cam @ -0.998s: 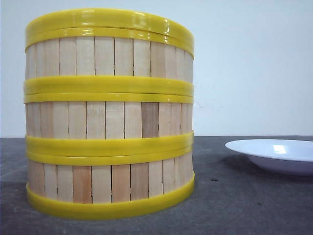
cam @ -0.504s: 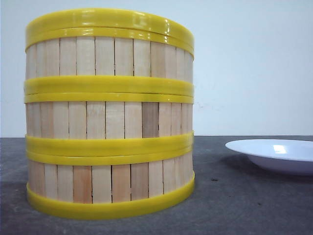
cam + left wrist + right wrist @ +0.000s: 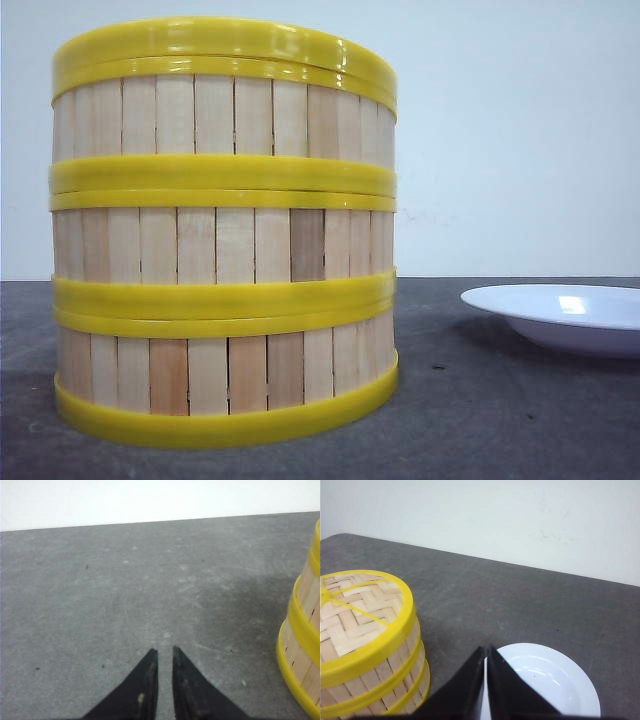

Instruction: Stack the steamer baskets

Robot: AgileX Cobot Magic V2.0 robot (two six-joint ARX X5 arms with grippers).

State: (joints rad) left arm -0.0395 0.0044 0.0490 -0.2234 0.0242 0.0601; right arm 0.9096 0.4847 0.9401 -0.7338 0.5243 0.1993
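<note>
Three steamer baskets stand in one upright stack on the dark table: the top basket, the middle basket and the bottom basket, their yellow rims lined up. The stack shows its woven lid from the right wrist view. My left gripper hovers over bare table beside the stack, its fingers a narrow slit apart with nothing between them. My right gripper is shut and empty, between the stack and the plate's edge. Neither gripper appears in the front view.
A white plate lies on the table to the right of the stack, also under my right gripper. A white wall backs the table.
</note>
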